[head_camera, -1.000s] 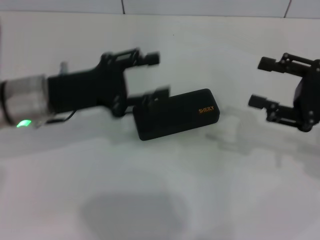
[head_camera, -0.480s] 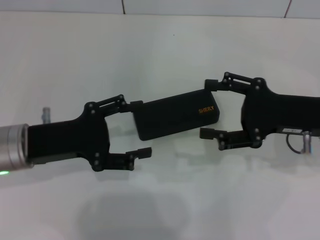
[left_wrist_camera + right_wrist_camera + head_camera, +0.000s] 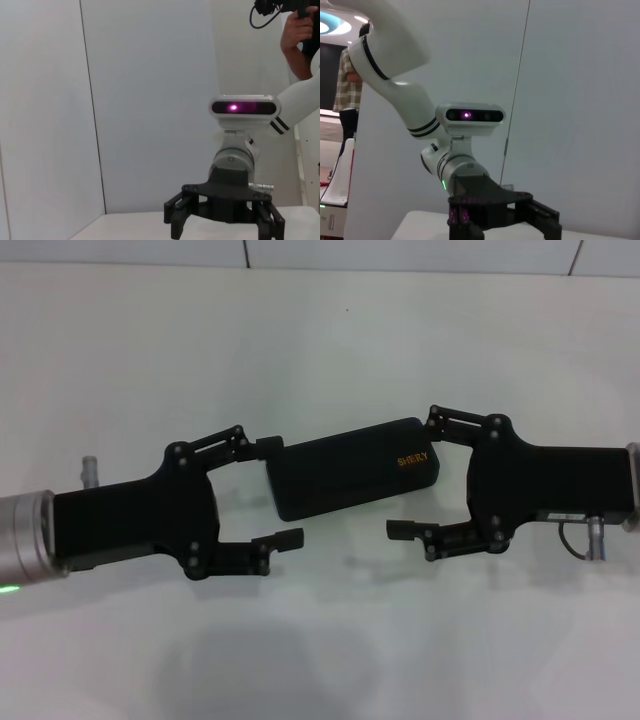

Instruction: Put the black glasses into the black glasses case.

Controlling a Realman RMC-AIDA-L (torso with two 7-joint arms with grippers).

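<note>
We see the black glasses case (image 3: 354, 467) lying closed and slanted on the white table (image 3: 320, 340), its orange lettering toward the right end of the lid. The left gripper (image 3: 277, 492) reaches in from the left with its fingers spread wide; its far finger appears at the left end of the case in the head view and its near finger hangs in front of the case, apart from it. The right gripper (image 3: 417, 476) comes in from the right, also spread wide, with its far finger appearing at the top right corner of the case and its near finger in front of the case. We cannot tell how high either far finger is over the case or whether either touches it. The left wrist view shows the right gripper (image 3: 224, 220) head-on, and the right wrist view shows the left gripper (image 3: 502, 220) the same way
</note>
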